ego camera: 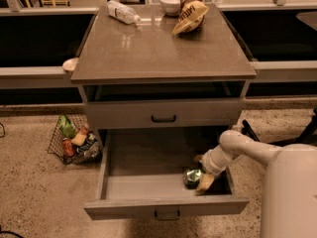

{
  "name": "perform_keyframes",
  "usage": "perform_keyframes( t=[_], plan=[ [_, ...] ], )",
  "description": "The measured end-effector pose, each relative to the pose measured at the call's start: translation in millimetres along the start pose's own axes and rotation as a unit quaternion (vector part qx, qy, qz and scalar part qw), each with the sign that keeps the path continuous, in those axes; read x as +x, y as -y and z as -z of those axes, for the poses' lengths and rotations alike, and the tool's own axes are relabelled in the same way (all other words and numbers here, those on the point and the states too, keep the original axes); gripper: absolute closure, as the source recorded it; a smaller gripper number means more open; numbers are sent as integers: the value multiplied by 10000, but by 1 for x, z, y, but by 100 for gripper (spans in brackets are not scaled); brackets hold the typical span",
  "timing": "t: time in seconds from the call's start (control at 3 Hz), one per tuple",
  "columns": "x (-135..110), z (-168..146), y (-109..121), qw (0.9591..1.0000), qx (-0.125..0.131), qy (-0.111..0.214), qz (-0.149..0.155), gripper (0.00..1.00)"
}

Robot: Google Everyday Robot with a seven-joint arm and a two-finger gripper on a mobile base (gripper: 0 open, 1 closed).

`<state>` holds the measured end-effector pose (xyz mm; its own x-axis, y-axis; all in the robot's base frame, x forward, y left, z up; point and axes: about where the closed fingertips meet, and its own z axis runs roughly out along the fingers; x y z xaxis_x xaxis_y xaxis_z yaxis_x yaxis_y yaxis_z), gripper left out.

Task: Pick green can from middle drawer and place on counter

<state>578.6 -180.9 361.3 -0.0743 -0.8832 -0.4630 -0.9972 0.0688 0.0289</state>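
The green can (192, 177) stands in the front right corner of the middle drawer (148, 181), which is pulled wide open. My gripper (201, 170) reaches down into the drawer from the right, at the can's right side. Its tan fingers (205, 182) are spread apart, one toward the drawer's back and one toward its front, with the can at their tips. Whether they touch the can is unclear. The counter (158, 51) is the grey-brown slab on top of the cabinet.
On the counter's far edge are a clear plastic bottle (124, 12), a white bowl (170, 3) and a chip bag (190, 15). The upper handled drawer (163, 114) is shut. A wire basket of snacks (74, 139) sits on the floor to the left. My white arm (277, 167) fills the lower right.
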Motion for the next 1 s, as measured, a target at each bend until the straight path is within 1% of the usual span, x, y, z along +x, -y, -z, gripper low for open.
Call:
perform_keyframes(
  t=[0.33, 0.67, 1.0],
  plan=[
    [-4, 0, -3, 10000, 64, -24, 45, 41],
    [-18, 16, -10, 9996, 241, -49, 144, 65],
    [-35, 56, -20, 9988, 427, 80, 218, 88]
  ],
)
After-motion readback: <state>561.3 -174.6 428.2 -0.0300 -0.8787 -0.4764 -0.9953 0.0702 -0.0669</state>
